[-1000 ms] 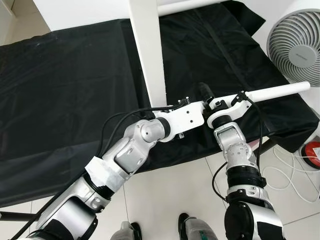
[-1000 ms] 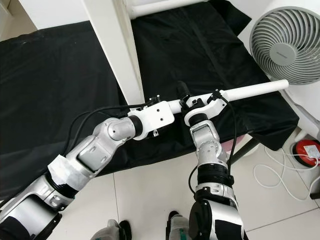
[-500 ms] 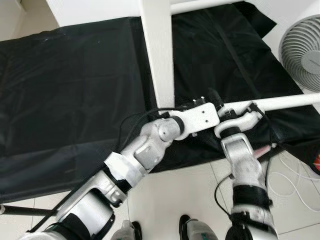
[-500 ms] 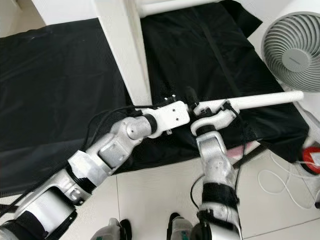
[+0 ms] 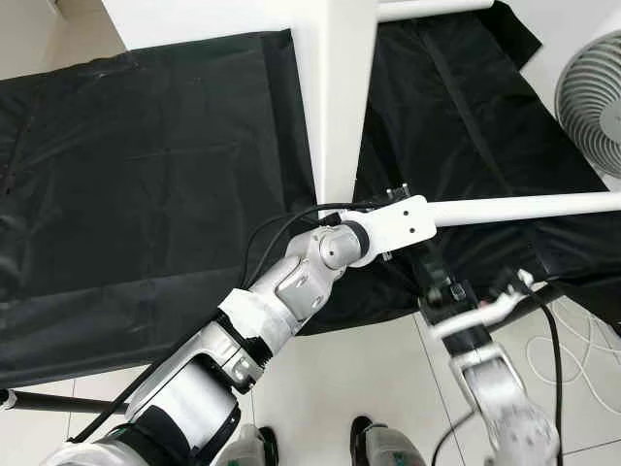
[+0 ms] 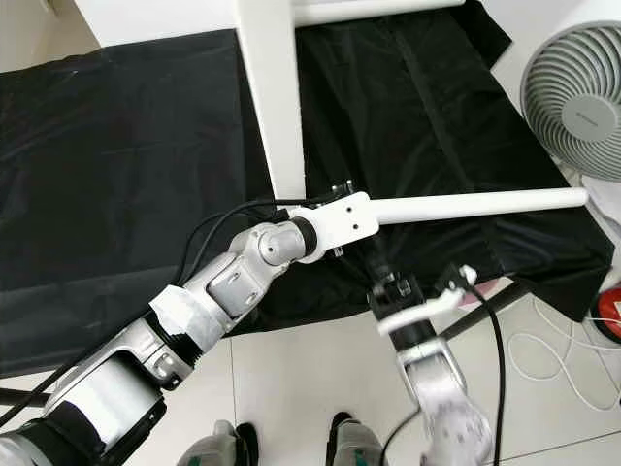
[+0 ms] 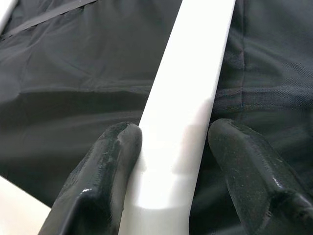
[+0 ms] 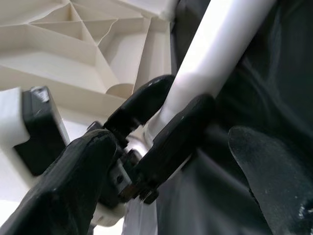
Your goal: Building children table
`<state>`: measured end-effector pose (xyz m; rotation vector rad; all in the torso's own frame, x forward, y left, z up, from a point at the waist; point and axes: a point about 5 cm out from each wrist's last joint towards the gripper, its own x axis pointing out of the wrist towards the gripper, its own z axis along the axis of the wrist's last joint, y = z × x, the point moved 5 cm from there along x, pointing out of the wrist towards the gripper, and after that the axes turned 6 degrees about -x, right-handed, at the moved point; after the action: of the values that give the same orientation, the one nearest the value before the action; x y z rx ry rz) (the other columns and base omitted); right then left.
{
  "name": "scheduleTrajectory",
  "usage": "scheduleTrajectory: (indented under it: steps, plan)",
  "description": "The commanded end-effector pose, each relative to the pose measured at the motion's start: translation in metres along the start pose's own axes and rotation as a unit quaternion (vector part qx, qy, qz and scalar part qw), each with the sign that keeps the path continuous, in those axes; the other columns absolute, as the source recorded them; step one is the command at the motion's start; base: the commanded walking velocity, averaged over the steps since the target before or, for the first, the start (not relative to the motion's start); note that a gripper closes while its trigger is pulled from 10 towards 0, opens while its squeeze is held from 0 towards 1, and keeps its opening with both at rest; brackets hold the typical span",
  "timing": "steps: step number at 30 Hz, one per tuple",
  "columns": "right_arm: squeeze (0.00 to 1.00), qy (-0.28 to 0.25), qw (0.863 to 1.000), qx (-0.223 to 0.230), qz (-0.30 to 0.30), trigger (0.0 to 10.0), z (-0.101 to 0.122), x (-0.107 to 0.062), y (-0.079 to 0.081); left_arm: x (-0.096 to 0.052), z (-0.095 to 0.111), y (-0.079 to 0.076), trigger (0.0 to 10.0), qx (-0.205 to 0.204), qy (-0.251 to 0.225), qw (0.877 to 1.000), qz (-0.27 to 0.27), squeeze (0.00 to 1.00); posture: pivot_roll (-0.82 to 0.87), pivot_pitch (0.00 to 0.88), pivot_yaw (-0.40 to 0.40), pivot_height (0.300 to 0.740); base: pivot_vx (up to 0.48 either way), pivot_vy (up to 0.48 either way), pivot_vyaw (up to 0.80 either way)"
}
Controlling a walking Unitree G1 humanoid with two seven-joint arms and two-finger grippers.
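The left tool point(image 7: 171, 196) grips the white table leg point(image 6: 485, 205) near its inner end, fingers point(image 7: 105, 166) pinching both sides; the leg juts level over the black-draped tabletop point(image 5: 146, 165), beside the upright white panel point(image 5: 340, 97); the right tool point(image 6: 419, 291) hangs below, spread wide, gripping nothing; best to keep the leg square and steady while seating it; a fan point(image 6: 577, 97) stands near on tiled floor point(image 5: 320, 379).

Your left gripper point(image 7: 171, 196) clamped round the white leg point(image 5: 524, 206), upright panel point(image 5: 340, 97) close beside it, open black cloth point(image 5: 146, 175) to your left, fan point(image 5: 594, 102) bounding your right, right gripper point(image 5: 456, 291) free below the leg.
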<state>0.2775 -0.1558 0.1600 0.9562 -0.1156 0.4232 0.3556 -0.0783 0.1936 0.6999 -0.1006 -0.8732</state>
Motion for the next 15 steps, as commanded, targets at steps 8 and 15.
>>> scheduleTrajectory:
  steps: [8,15]
  plan:
    - [0.00,-0.047,0.992,-0.111,0.048,10.0,0.057,0.030,0.030,-0.003,-0.013,0.007,10.0,-0.033,0.012,0.999,0.023,0.00,-0.12,0.201,0.120,0.740,0.000,0.000,0.00]
    - [0.00,-0.063,0.983,-0.163,0.061,10.0,0.076,0.052,0.041,-0.011,-0.010,0.004,10.0,-0.068,0.001,0.998,0.008,1.00,-0.10,0.193,0.109,0.740,0.000,0.000,0.00]
